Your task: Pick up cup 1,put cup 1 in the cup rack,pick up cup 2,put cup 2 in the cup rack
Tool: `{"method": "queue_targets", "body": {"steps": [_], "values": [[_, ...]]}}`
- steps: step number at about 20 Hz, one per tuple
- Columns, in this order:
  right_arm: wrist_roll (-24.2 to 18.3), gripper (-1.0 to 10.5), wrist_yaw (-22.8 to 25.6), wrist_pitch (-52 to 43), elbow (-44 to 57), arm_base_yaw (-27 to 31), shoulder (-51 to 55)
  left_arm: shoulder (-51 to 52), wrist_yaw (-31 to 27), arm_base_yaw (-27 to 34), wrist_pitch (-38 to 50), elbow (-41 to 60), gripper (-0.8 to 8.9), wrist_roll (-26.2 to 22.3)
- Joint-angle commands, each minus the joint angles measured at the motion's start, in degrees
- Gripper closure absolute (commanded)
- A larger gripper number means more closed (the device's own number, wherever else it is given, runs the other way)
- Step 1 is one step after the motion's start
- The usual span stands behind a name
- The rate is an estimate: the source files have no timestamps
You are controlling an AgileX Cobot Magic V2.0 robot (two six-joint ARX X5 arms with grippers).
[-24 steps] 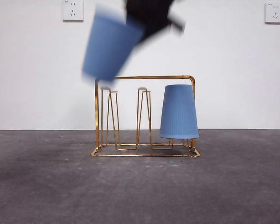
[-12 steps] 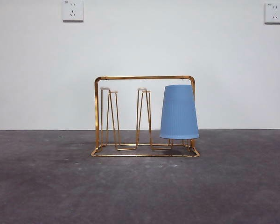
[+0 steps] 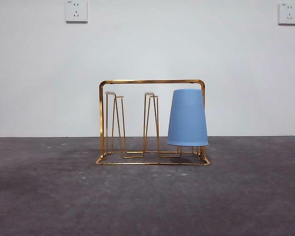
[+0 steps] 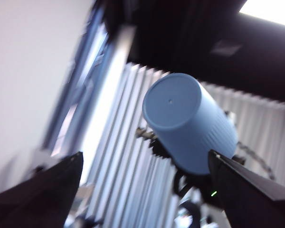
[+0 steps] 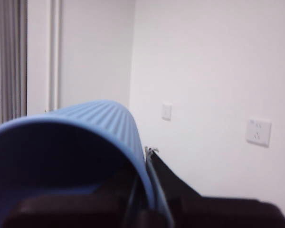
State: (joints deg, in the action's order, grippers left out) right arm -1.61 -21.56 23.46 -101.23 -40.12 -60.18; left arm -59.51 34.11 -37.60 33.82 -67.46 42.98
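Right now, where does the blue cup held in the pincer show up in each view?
Front view: not in it; only the other cup sits upside down on the cup rack.
Left wrist view: held cup right of centre, base toward the camera, beyond the open left pincer.
Right wrist view: lower left, mouth toward the camera, rim pinched in the right pincer.
Shared landmark: wall socket, in the front and right wrist views only.
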Motion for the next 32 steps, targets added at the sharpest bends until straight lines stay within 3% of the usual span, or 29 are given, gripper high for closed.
{"method": "queue_targets", "body": {"steps": [1,8,27,28,31,32], "values": [[-0.3,9.6,-0.1,-1.2,0.2,-0.1,-0.4,-3.6,1.0,-0.1,11.1,0.4,3.66,9.8],[-0.1,9.6,-0.5,-4.0,0.2,-0.1,-3.4,-10.7,0.5,-2.1,28.1,0.4,3.64,17.7],[1.1,9.6,-5.3,-5.5,0.2,-0.1,-11.3,-13.0,-4.3,-2.6,32.2,0.4,3.79,17.9],[1.2,9.6,-5.4,-5.5,0.2,-0.1,-11.3,-13.0,-4.3,-2.6,32.2,0.4,4.20,17.9],[1.4,9.6,-5.7,-5.5,0.2,-0.1,-11.3,-13.0,-4.3,-2.6,31.8,0.4,8.11,17.9],[1.5,9.6,-5.8,-5.4,0.2,-0.1,-11.3,-13.0,-4.2,-2.6,31.6,0.4,8.21,17.9]]}}
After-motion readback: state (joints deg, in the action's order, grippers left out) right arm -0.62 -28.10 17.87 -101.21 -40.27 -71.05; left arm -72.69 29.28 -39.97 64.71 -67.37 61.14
